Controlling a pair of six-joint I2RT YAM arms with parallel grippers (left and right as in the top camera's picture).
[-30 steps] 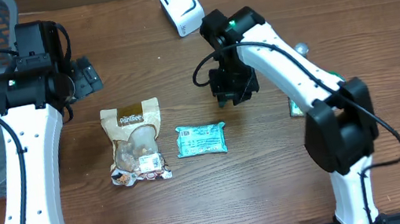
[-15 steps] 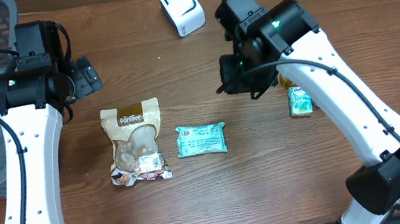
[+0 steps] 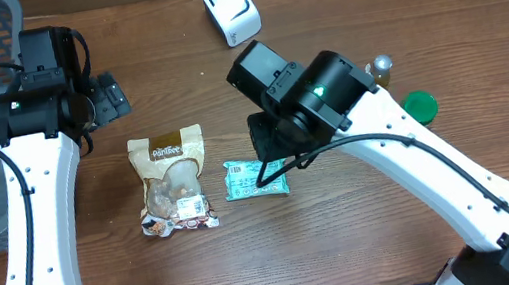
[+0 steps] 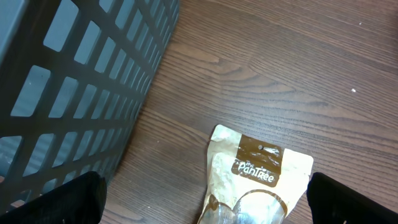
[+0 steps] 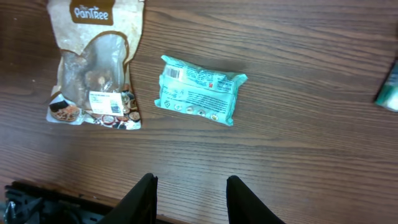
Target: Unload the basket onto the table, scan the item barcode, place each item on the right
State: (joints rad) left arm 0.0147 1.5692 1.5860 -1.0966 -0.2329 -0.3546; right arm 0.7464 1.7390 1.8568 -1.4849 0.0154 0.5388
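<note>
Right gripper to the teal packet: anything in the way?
Nothing visible. In the right wrist view only bare table lies between the right gripper, its fingers apart, and the teal packet. The snack bag lies off to one side, apart from the packet, not in the path.

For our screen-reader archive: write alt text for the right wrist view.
A small teal plastic snack packet lies flat on the brown wooden table ahead of the right gripper, whose two black fingers stand apart and empty. A beige PanTree pouch with a clear window lies beside it, apart.
</note>
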